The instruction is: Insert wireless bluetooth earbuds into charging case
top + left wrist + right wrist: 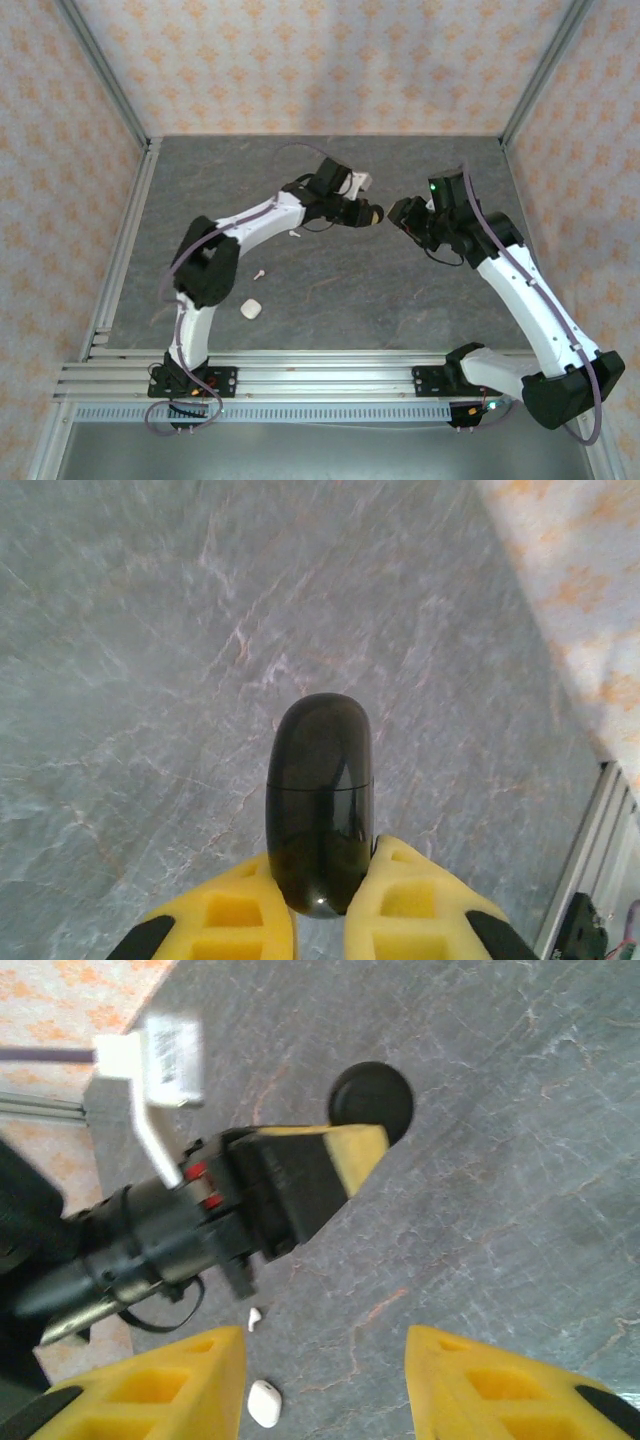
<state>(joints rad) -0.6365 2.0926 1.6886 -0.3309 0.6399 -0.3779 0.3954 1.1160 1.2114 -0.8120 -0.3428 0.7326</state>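
Left tool (325, 870) clamps black case (320, 770); white earbuds (258, 272) on table (400, 290), well apart.

Bright, even light; right wrist view slightly blurred

Partly hidden case
The black case (320, 780) is covered at its base by the left fingers (395, 875).
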